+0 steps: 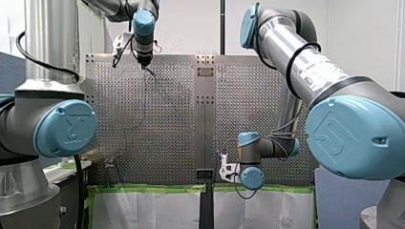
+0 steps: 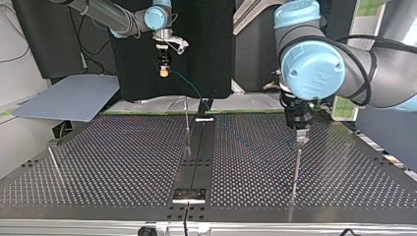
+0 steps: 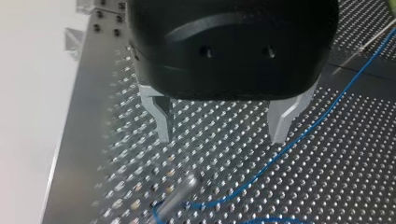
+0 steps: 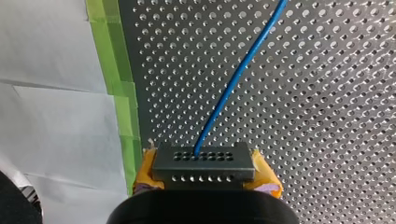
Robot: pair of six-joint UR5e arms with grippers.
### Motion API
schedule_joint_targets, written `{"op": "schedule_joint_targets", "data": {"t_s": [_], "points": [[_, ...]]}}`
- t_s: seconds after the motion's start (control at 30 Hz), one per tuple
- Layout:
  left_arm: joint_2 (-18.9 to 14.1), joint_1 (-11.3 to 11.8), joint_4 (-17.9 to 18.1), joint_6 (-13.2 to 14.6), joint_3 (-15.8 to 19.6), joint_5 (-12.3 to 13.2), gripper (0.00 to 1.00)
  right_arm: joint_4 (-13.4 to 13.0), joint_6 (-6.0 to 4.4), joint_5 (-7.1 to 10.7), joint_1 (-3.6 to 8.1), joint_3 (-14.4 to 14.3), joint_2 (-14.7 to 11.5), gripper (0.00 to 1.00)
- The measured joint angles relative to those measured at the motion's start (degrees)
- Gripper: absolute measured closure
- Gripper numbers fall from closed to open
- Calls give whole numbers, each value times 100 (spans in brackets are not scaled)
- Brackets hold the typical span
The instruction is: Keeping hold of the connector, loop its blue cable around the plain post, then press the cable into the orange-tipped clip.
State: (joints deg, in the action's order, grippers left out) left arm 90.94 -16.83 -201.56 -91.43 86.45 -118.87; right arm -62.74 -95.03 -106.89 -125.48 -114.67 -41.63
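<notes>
1. Bench (image 2: 123, 162): a perforated metal plate. Green tape (image 4: 116, 93) lines the edge below the right claw.
2. Left claw (image 3: 222, 137): the metal fingers are spread wide and hold nothing. It hangs just above a slim upright post (image 3: 180, 193), which is blurred in the left wrist view.
3. Right claw (image 2: 163, 73): it is raised off the bench at the far edge of the top view, with its yellow pads closed on the connector.
4. Connector (image 4: 203, 163): a small dark block with rows of holes, clamped at its two ends between the pads. It is judged rigid and light. The present hold looks sound and leaves clear the face where the cable comes out.
5. Cable (image 4: 233, 84): thin and blue, it runs from the connector's face out across the bench. In the left wrist view it passes just beside one finger and appears to curl at the foot of the post.
   - Handling: judged light, limp and slightly springy, so it should hold a loop only under gentle tension.
   - Risks: it may ride up a smooth post, and a sharp pull would strain the joint at the connector.
   - Grip point: for seating it in the clip, a pinch on the cable itself, close beside the clip, would suit.
6. Orange-tipped clip: cannot be made out in any view.
</notes>
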Motion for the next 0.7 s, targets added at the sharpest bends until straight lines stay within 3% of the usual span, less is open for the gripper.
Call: {"op": "schedule_joint_targets", "data": {"t_s": [0.43, 0.7], "points": [[271, -311, 743, 545, 2, -125, 0, -27, 8, 1, -7, 9, 0, 100], [638, -513, 1111, 739, 1, -225, 0, 1, 22, 1, -31, 42, 0, 100]]}}
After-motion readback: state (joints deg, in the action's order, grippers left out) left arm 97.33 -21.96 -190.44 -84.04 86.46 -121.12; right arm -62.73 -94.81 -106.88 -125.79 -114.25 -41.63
